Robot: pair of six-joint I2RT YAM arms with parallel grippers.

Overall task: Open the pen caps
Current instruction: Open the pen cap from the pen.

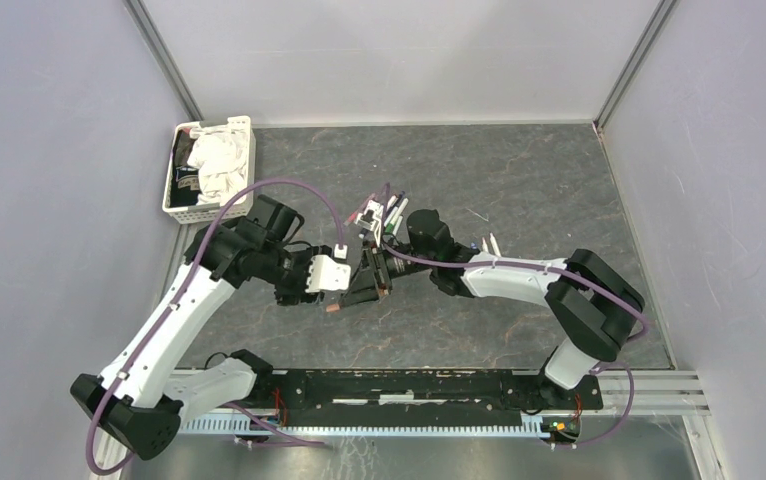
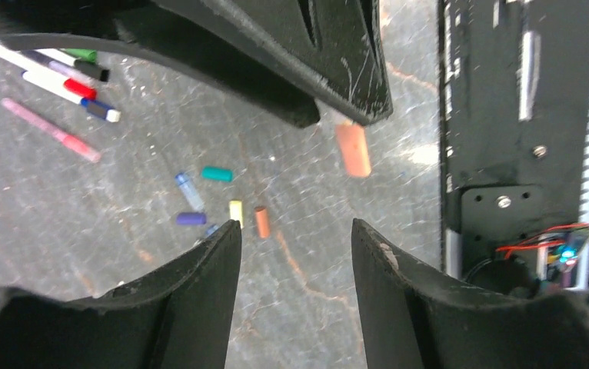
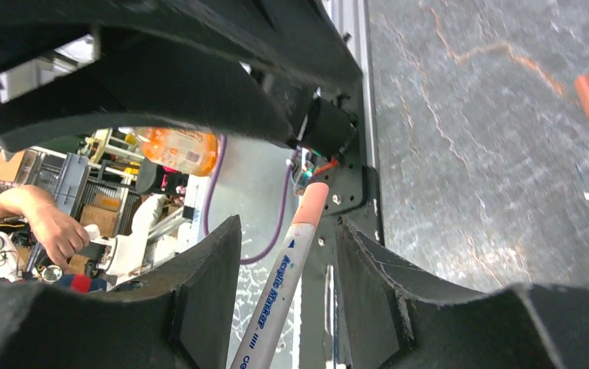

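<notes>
**Orange cap on, pen held**

From above: an orange cap (image 1: 333,309) sits on the held pen over the grey table (image 1: 519,180), apart from the pen pile (image 1: 387,212).

Left wrist: left gripper (image 2: 295,231) jaws apart, empty, with loose caps (image 2: 217,174) scattered beyond.

Right wrist: right gripper (image 3: 287,227) clamps a capped pen (image 3: 280,300).

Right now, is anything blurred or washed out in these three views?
Left wrist view: the large orange cap is smeared, the small caps beyond it are fairly crisp, and there is a glare patch on the table. Right wrist view: the lettering on the marker reads clearly. Top view: evenly lit and sharp.
</notes>
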